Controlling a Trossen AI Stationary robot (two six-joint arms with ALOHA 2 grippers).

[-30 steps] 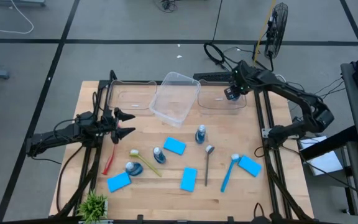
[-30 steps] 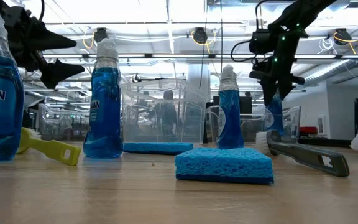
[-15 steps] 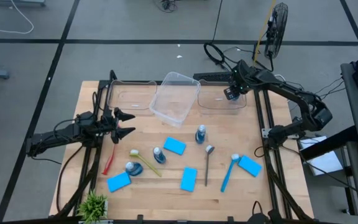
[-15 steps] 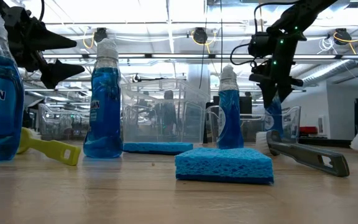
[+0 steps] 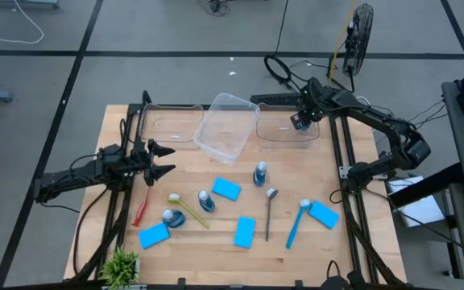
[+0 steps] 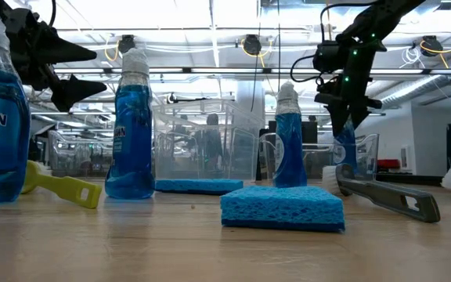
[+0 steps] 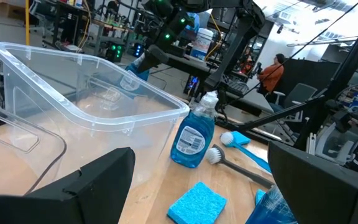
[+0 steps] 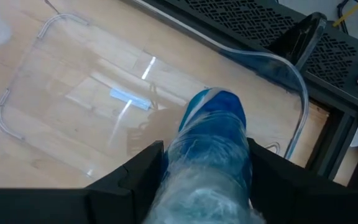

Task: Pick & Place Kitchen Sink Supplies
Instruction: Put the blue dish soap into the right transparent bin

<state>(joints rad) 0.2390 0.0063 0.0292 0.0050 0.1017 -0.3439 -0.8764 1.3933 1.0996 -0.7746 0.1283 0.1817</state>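
**Right gripper holds bottle over far bin**

The left gripper (image 5: 164,159) hovers near the table's left edge, fingers spread, empty. The right gripper (image 5: 304,122) pinches a blue bottle (image 8: 211,140) above the clear bin (image 5: 284,129) at the far right edge.

One blue bottle (image 8: 213,134) hangs between the right arm's fingers at the table's 1 o'clock. Three more bottles (image 5: 259,173) stand upright near the centre. Four flat blue sponges (image 5: 226,189) lie around them, towards 6 o'clock, with a red brush (image 5: 140,209), a yellow brush (image 5: 188,211), a blue brush (image 5: 296,224) and a grey brush.
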